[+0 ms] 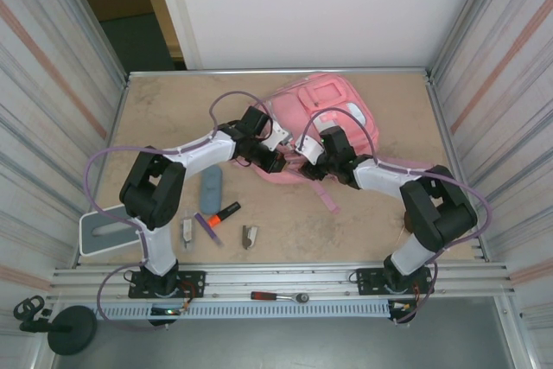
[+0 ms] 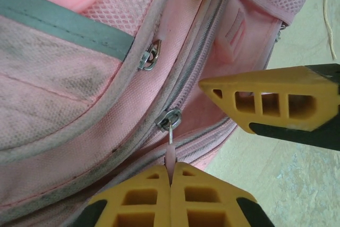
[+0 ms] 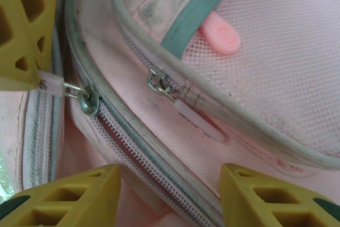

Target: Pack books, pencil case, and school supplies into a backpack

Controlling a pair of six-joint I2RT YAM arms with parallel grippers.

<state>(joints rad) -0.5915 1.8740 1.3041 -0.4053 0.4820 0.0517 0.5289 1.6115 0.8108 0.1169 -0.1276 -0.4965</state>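
- The left fingers (image 2: 143, 203) were pressed together on the thin pale pull tab (image 2: 170, 155) hanging from the main zip's slider (image 2: 169, 119). The step in hand looked like drawing that zip open so the backpack (image 1: 324, 114) could be loaded.
- To do it well, the pull should follow the line of the zip teeth rather than lift away from the fabric. The tab was slim and gripped only at its end, so a sideways tug could slip it free.
- The right fingers (image 3: 69, 198) stood apart on either side of the zip track and held nothing I could make out. Closing them on the rim fabric beside the slider would probably brace the bag against sliding on the tabletop (image 1: 173, 110).
- A second slider (image 3: 158, 84), on the front pocket, sat just beside the first and should not be mistaken for it.
- Beyond the main slider the zip teeth were still closed, with pink outer cloth visible beside them, so I judged the mouth still shut along that stretch.
- The backpack lay flat at the far middle of the tabletop. It was pink mesh and cloth, with a grey-green trim band (image 2: 64, 17), a pink rubber patch (image 3: 220, 33) and dark grubby smudges.
- The pencil case (image 1: 211, 189) and the orange-and-black highlighter (image 1: 223, 213) lay at the near left, well apart from the bag and not yet packed.
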